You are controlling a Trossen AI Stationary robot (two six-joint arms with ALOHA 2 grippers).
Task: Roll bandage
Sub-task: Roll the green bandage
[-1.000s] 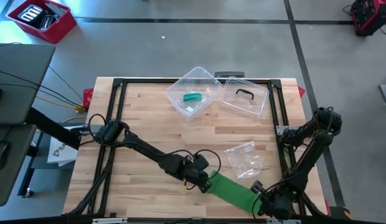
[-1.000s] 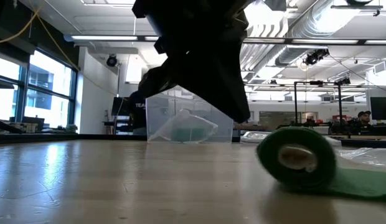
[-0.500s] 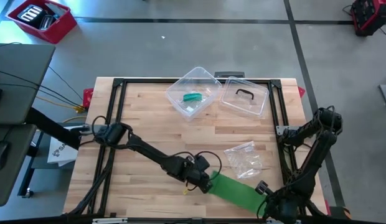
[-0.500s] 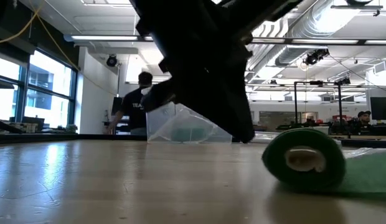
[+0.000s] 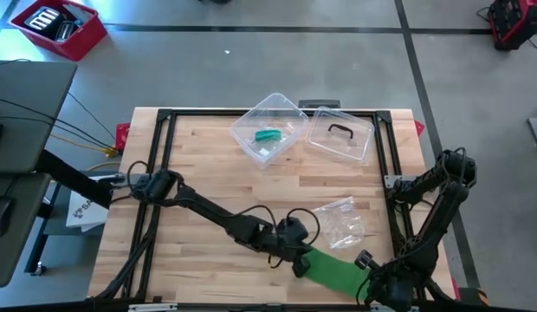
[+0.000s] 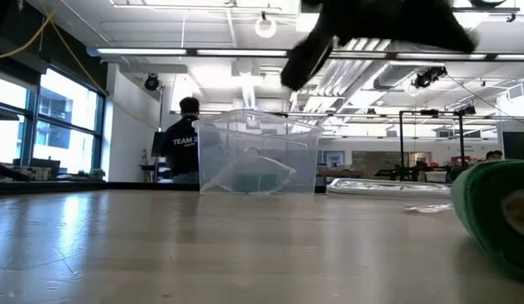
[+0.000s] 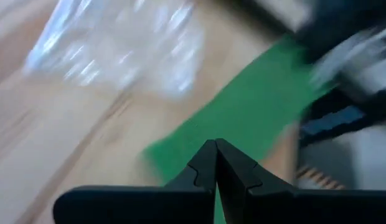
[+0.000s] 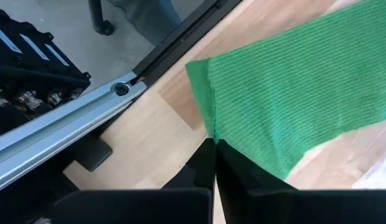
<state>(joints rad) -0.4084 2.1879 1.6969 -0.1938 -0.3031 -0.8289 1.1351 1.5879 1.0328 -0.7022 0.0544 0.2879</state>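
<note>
Right claw (image 8: pixel 215 146): shut, pinning the loose end of the green bandage (image 5: pixel 338 276) at the table's (image 5: pixel 208 165) near edge; keep it there.
Left claw (image 5: pixel 296 263): shut, raised above the rolled end; push evenly, keep the roll square.
Beyond: plastic bag (image 5: pixel 339 221), clear container (image 5: pixel 268 128).

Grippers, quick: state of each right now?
Left gripper: closed, empty, raised above the bandage roll.
Right gripper: closed, pinning the bandage's end at the table edge.
</note>
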